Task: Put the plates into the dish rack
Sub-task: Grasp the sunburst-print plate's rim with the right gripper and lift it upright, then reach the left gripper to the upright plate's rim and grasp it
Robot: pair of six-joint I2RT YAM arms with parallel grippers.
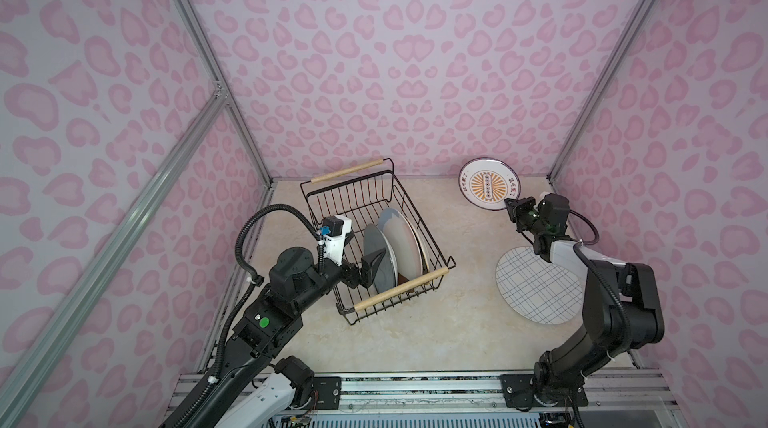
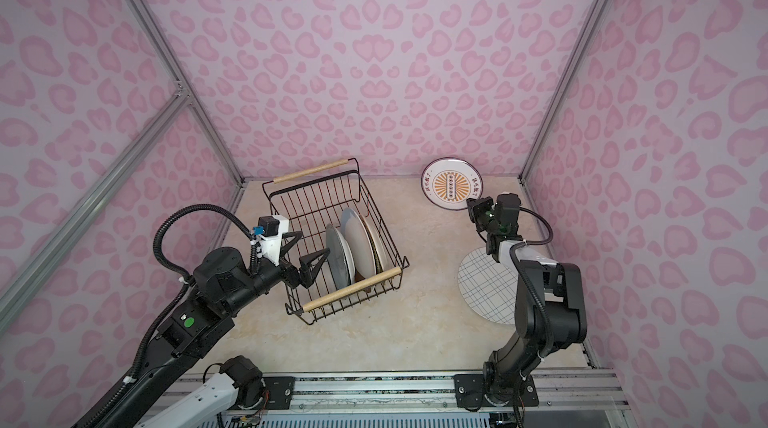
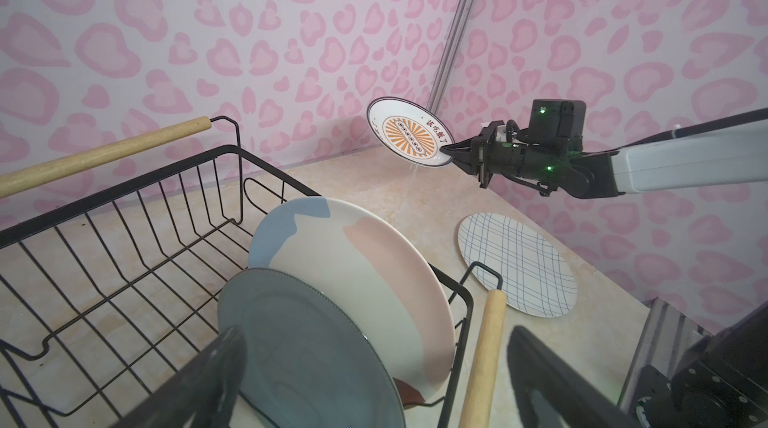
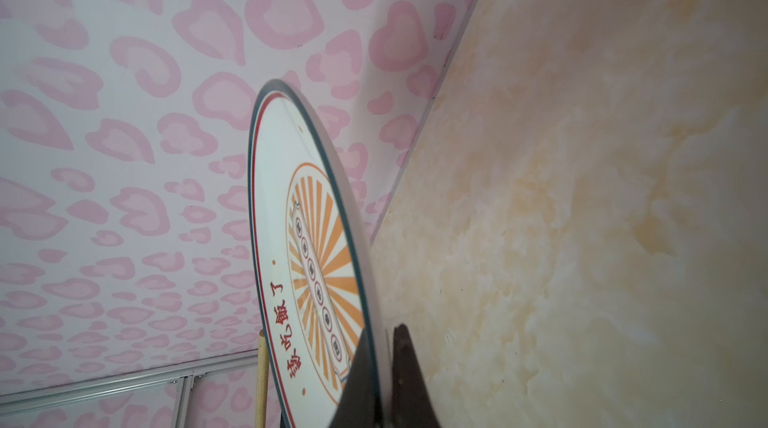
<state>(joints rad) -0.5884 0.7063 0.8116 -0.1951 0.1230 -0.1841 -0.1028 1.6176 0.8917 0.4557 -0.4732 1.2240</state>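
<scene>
The black wire dish rack (image 1: 332, 197) (image 2: 286, 201) (image 3: 137, 213) stands at the middle left with two wooden handles. A grey-blue plate (image 1: 376, 255) (image 3: 299, 342) stands on edge in it, leaning on a pastel plate (image 1: 402, 241) (image 3: 353, 255). My left gripper (image 2: 303, 249) (image 3: 376, 334) is open, its fingers in the air above the rack. My right gripper (image 1: 509, 202) (image 4: 382, 334) is shut on the rim of the orange sunburst plate (image 1: 485, 185) (image 2: 451, 186) (image 3: 409, 139) (image 4: 303, 238), lifted and tilted at the back right. A grid-line plate (image 1: 536, 288) (image 3: 515, 263) lies flat under the right arm.
A brown plate edge (image 3: 411, 399) shows behind the pastel plate in the rack. Pink patterned walls close in the back and both sides. A metal rail (image 1: 415, 388) runs along the front edge, where both arms are mounted.
</scene>
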